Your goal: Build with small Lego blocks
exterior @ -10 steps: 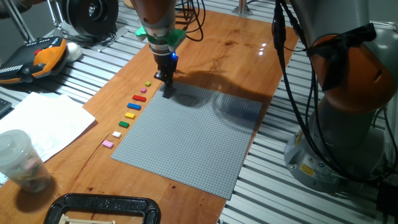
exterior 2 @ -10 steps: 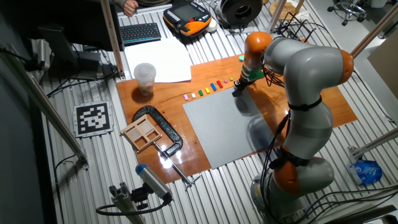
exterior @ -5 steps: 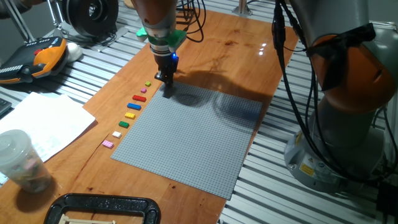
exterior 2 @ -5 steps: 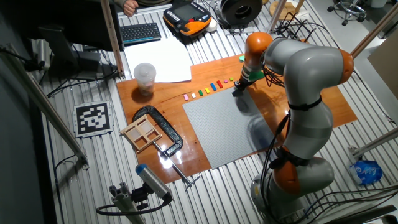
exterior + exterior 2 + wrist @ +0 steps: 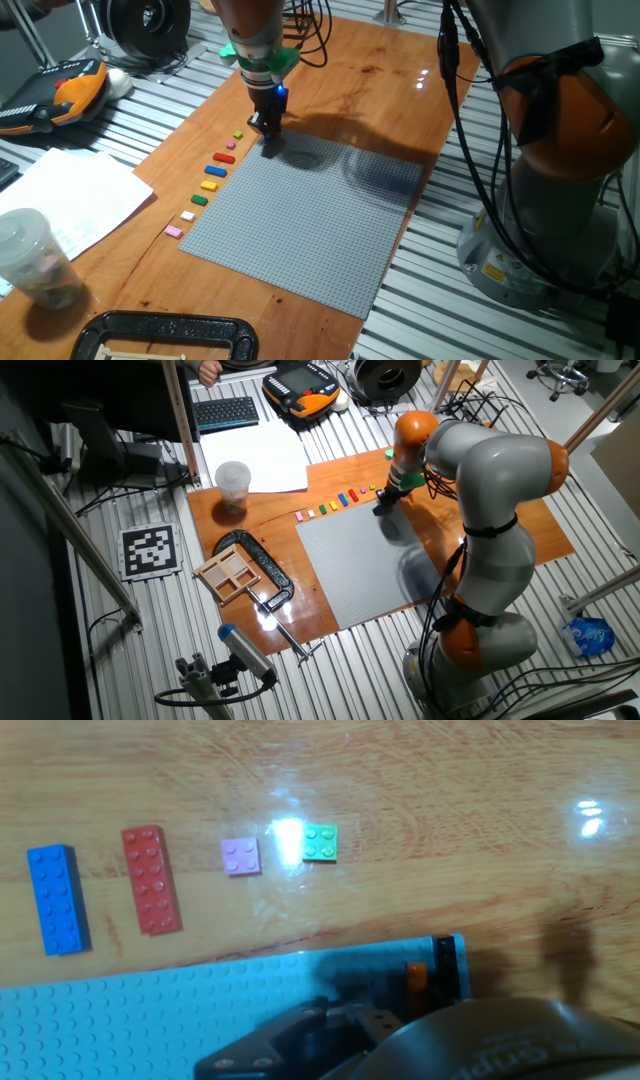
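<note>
Jaws: state not readable. Gripper [image 5: 270,148] tip down at the far corner of the grey baseplate [image 5: 310,215], fingers dark against dark shadow in both fixed views; hand view blocked low by the gripper body [image 5: 400,1040]. Can't tell whether closed, released, or clamping a brick.

In the hand view, an orange brick [image 5: 416,977] and a dark brick [image 5: 445,960] sitting at the baseplate [image 5: 150,1020] corner, right by the fingers. Contact with fingers not resolvable.

Remaining small Lego blocks lined up on the wooden tabletop [image 5: 380,80], just beside the baseplate's left edge, off the studs. Row in one fixed view, from near the gripper outward: green-yellow [image 5: 238,134], pink [image 5: 231,145], red [image 5: 224,157], blue [image 5: 217,170], yellow [image 5: 209,185], green [image 5: 199,199], white [image 5: 187,215], pink [image 5: 174,232]. Same row visible in the other fixed view [image 5: 335,505], colours too small to separate well.

Hand view close-up: blue brick [image 5: 55,900] and red brick [image 5: 150,880] long, lying parallel, apart; small pink square [image 5: 240,856] and small green square [image 5: 320,842] near each other, not touching. All flat on wood.

Also present: plastic cup [image 5: 30,255], paper sheets [image 5: 70,195], black clamp [image 5: 165,335].
</note>
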Controlling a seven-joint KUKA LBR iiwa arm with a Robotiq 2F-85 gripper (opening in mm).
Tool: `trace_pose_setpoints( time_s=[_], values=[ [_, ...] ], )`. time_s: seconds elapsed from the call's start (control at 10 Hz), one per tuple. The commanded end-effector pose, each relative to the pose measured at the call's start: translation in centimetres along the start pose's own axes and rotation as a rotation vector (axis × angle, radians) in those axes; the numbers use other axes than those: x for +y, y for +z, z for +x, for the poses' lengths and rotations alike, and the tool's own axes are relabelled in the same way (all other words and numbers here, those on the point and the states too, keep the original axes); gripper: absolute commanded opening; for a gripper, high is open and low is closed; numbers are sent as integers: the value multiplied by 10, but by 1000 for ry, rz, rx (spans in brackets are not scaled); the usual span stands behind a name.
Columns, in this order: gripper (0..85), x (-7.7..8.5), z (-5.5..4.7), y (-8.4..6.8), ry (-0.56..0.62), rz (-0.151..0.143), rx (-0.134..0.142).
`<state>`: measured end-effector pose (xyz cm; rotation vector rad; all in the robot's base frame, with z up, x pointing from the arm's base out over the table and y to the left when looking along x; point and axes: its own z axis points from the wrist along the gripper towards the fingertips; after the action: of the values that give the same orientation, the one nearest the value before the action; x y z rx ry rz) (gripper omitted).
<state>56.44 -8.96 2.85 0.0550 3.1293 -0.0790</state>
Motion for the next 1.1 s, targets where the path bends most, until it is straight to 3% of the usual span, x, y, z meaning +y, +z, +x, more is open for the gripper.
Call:
trace_pose_setpoints(
  time_s=[0.0, 0.6, 1.0],
  values=[
    [340, 0, 0, 0, 1, 0, 0],
    [340, 0, 1, -9, -2, 8, 11],
    [340, 8, 0, -15, 13, 10, 15]
  ],
)
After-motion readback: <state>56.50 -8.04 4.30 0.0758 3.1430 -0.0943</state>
